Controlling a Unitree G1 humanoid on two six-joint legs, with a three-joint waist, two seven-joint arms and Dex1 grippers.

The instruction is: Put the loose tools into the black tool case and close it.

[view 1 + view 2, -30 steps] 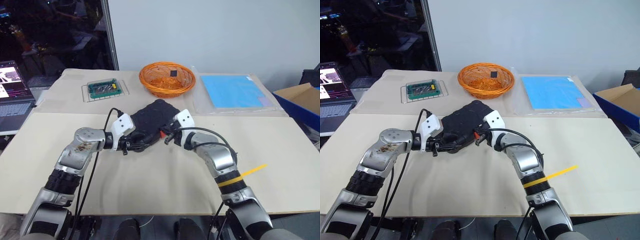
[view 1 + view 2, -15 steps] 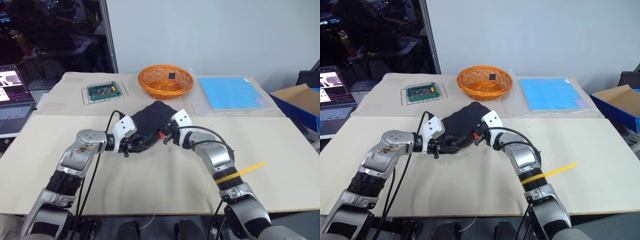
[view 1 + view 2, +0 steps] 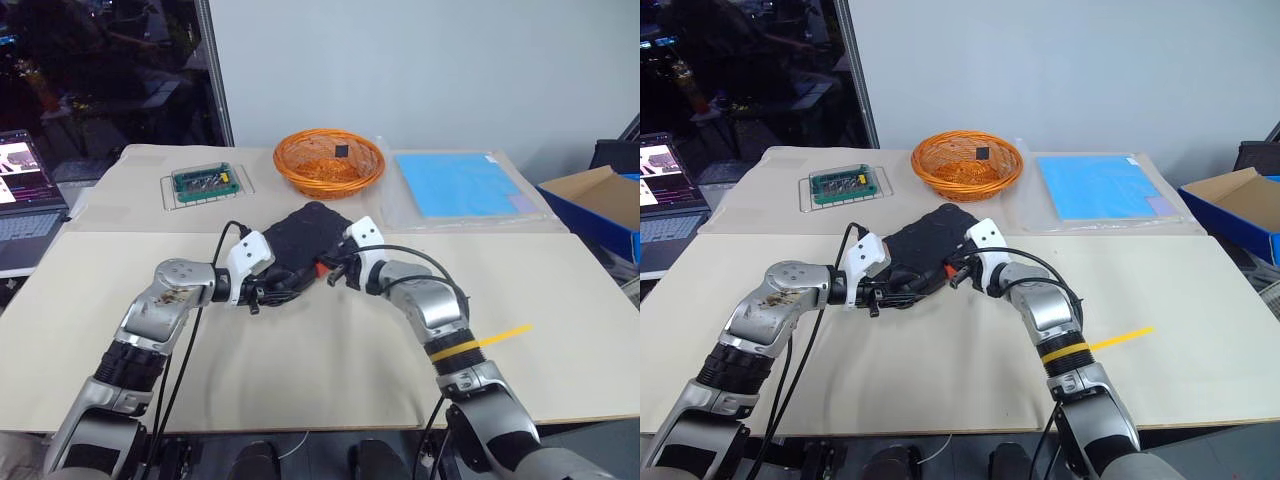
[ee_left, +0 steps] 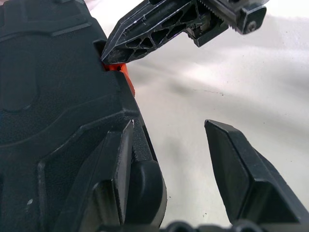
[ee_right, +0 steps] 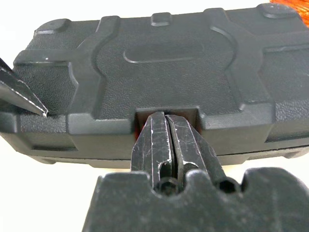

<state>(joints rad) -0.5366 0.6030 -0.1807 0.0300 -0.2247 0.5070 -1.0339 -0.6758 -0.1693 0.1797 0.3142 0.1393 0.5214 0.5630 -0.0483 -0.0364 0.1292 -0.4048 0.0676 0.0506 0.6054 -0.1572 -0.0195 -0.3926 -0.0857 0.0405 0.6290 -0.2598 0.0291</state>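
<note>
The black tool case (image 3: 305, 235) lies closed at the table's middle, lid down, its orange latch (image 4: 123, 72) on the near edge. My right gripper (image 5: 166, 118) is shut, its tips pushed into the latch recess of the case (image 5: 159, 63). My left gripper (image 4: 178, 164) is open at the case's near left corner. One of its fingers (image 4: 111, 183) rests on the lid and the other hangs over the bare table beside the case. From the head, both grippers meet at the case's near edge, left (image 3: 278, 290) and right (image 3: 330, 277). The loose tools are out of view.
An orange wicker basket (image 3: 330, 160) stands behind the case, with a green bit holder (image 3: 205, 180) at the back left. A blue sheet (image 3: 460, 185) lies at the back right. A laptop (image 3: 20, 190) sits off the table's left side and a cardboard box (image 3: 595, 195) off its right.
The camera has shifted a little. Both grippers and the case stay where they were.
</note>
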